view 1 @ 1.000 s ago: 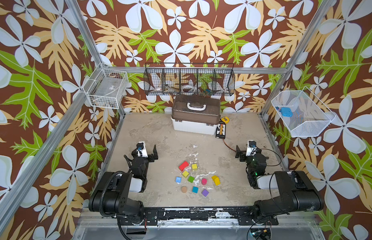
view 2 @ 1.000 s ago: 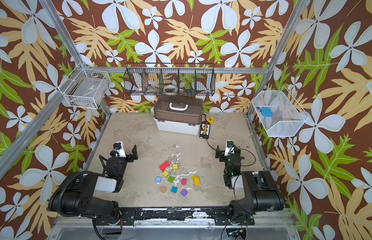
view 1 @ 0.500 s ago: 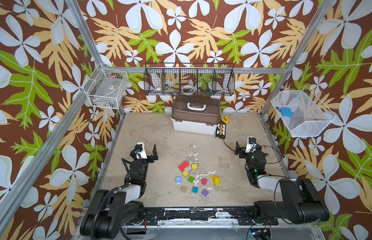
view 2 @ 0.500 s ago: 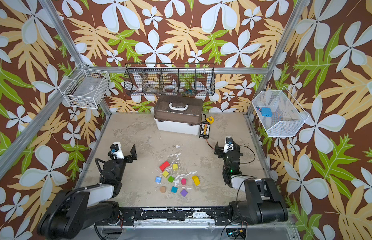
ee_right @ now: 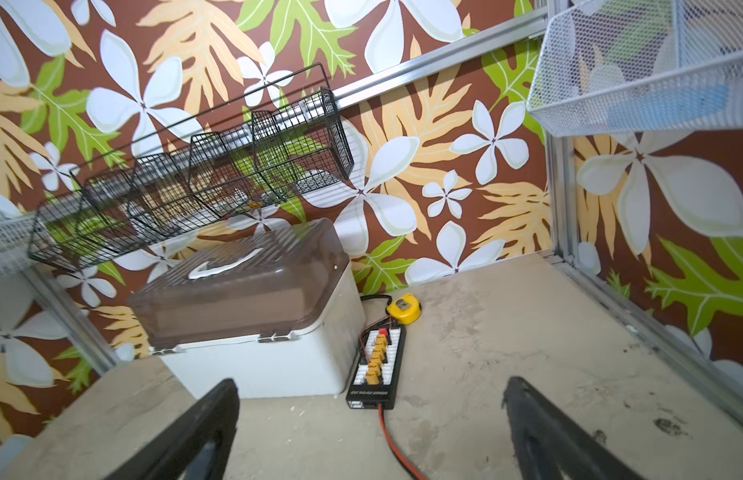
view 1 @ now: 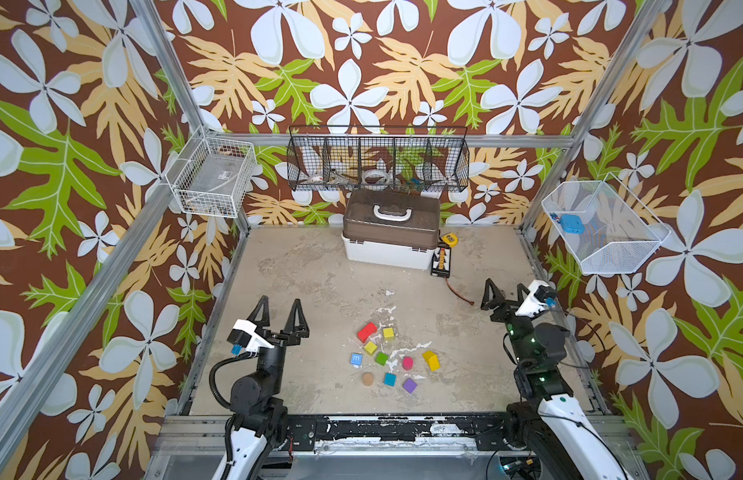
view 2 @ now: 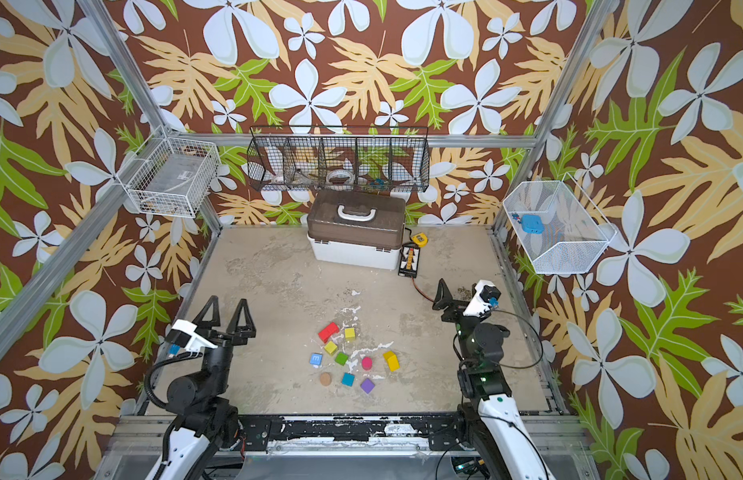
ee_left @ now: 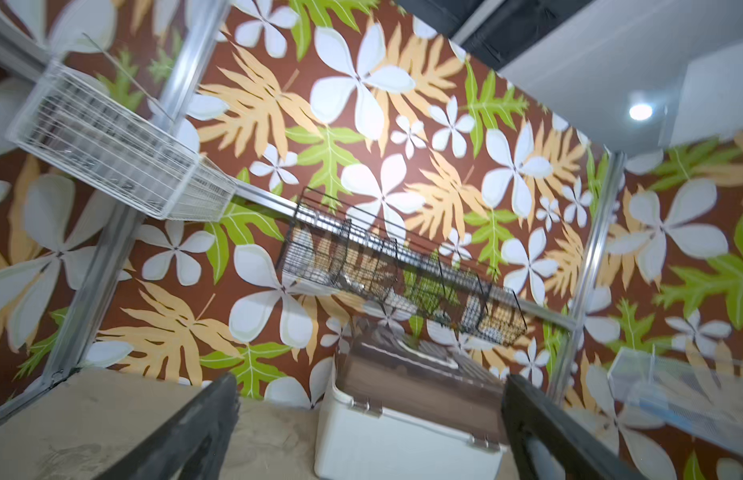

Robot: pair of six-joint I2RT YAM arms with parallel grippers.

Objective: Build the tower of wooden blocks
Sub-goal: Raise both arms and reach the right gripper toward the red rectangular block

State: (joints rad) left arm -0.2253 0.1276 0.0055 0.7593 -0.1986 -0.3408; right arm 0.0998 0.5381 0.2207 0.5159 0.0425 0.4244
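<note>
The wood blocks [view 1: 386, 357] lay scattered on the table [view 1: 311, 270] between the left hand [view 1: 279, 306] and the right hand [view 1: 505, 291], touching neither; the box [view 1: 388, 232] stood beyond.

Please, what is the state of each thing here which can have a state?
left pincer, open, holding nothing.
right pincer, open, holding nothing.
wood blocks, loose in one layer, none stacked.
box lid, closed.

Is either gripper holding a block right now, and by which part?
Nothing is held. The left gripper and the right gripper are both open and empty, apart from the wood blocks, which lie loose on the table.
</note>
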